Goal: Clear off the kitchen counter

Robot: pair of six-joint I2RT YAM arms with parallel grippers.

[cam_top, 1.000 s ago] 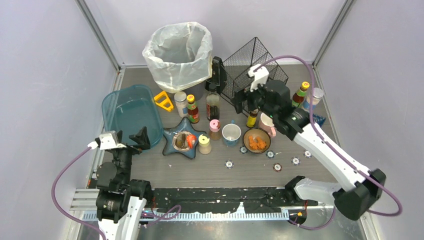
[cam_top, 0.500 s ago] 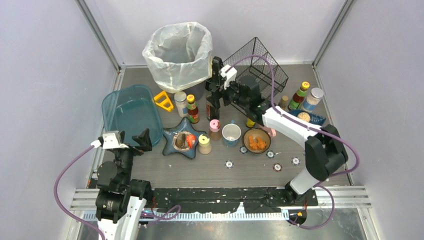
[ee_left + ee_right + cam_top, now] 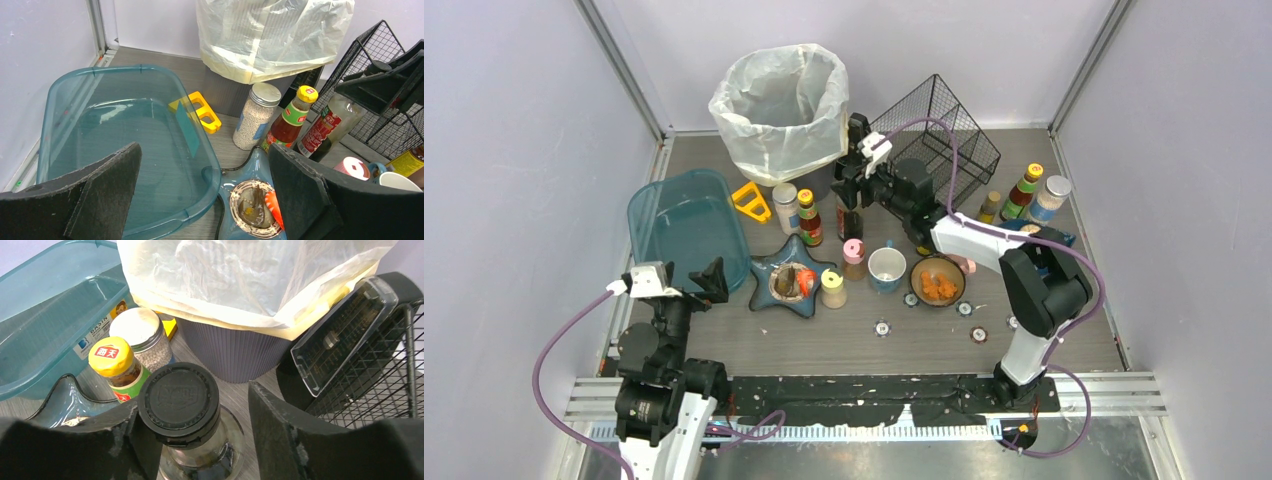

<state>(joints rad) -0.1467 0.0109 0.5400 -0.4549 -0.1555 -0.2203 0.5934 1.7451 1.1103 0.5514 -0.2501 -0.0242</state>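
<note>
1. Top external view: surface (image 3: 824, 345), dark grey planks, fills the bay between lilac walls, crowded.
2. Teal tub (image 3: 120, 125): left gripper (image 3: 205, 155) above its near rim, jaws spread wide.
3. Lined bin (image 3: 779, 105), wire rack (image 3: 939, 130): flank target; lift straight up.
4. Black-capped bottle (image 3: 182, 405): right gripper (image 3: 195, 407), jaws spread astride cap, not pinching; centre, close evenly.
5. Yellow-capped bottle (image 3: 111, 357): just beside; avoid nudging.
</note>
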